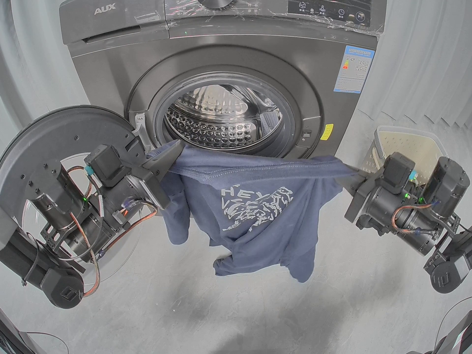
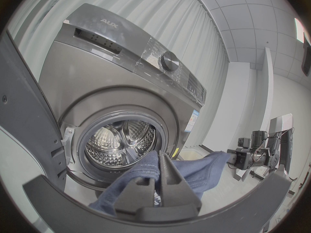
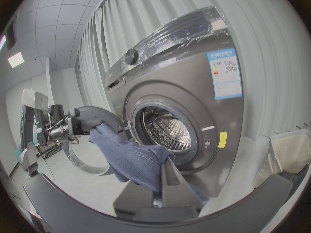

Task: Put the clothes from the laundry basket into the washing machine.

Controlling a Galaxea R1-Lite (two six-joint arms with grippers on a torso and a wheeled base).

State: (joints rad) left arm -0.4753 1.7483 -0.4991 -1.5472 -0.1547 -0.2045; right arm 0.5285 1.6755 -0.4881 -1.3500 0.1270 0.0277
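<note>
A navy blue T-shirt (image 1: 255, 207) with a white print hangs stretched between my two grippers, just in front of and below the washing machine's open drum (image 1: 223, 111). My left gripper (image 1: 169, 156) is shut on the T-shirt's left end (image 2: 142, 172), close to the drum's lower left rim. My right gripper (image 1: 351, 178) is shut on the right end (image 3: 136, 160). The lower part of the shirt dangles above the floor. A white laundry basket (image 1: 410, 146) stands on the floor at the machine's right, behind my right arm.
The round washer door (image 1: 59, 138) is swung open to the left, right behind my left arm. Grey curtains hang behind the machine. Bare grey floor (image 1: 221, 310) lies in front of it.
</note>
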